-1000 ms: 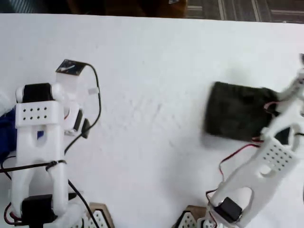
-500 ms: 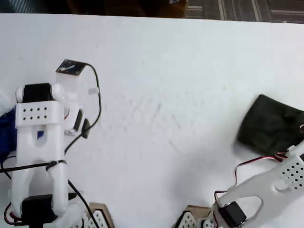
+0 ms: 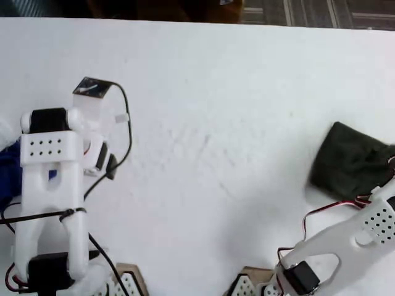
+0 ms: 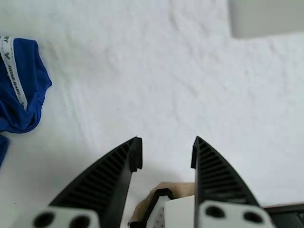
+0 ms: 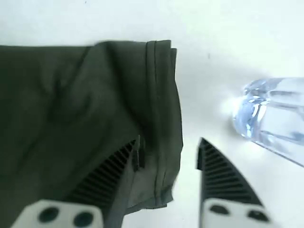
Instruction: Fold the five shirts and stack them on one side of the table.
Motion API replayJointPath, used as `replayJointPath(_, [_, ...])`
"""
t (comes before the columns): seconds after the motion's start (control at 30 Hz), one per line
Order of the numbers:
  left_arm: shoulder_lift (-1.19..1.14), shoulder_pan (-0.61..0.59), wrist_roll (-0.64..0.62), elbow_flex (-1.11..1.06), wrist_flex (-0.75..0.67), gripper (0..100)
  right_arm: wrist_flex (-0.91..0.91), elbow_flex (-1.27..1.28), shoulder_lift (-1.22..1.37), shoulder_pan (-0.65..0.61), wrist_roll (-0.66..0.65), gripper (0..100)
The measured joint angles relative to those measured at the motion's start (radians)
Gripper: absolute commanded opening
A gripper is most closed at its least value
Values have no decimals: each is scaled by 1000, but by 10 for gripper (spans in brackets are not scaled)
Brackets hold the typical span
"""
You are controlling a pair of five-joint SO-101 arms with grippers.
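A folded dark green shirt (image 3: 350, 161) lies on the white table (image 3: 203, 68) by its right edge. My right arm (image 3: 364, 229) stretches up to it from the lower right. In the right wrist view my right gripper (image 5: 168, 154) hangs open just above the dark green shirt (image 5: 80, 109), one finger over the cloth, the other over bare table, the hem between them. A crumpled blue shirt (image 3: 7, 166) lies at the far left beside my left arm (image 3: 46, 179). My left gripper (image 4: 165, 153) stands open over bare table, apart from the blue shirt (image 4: 21, 90).
A clear plastic piece (image 5: 270, 118) lies on the table close to the green shirt's corner. A pale grey block (image 4: 266, 16) sits beyond my left gripper. Red and black cables (image 3: 321, 206) trail from the right arm. The table's middle is bare white cloth.
The dark green shirt and the right arm shifted from the middle right to the table's right edge, then almost stopped. The left arm has not moved.
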State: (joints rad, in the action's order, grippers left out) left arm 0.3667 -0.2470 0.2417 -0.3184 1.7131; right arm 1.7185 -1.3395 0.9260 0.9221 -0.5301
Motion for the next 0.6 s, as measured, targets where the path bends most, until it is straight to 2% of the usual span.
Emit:
replayJointPath(0.2, [0, 2, 0, 0, 0, 191, 12, -141, 0, 2, 0, 380])
replayJointPath(0.37, [0, -15, 60, 0, 0, 193, 31, -267, 0, 2, 0, 380])
replayJointPath(0.47, [0, -107, 66, 57, -5, 194, 31, -288, -6, -2, 0, 381])
replayJointPath(0.6, [0, -288, 66, 199, -29, 195, 31, -287, -81, -40, 0, 380])
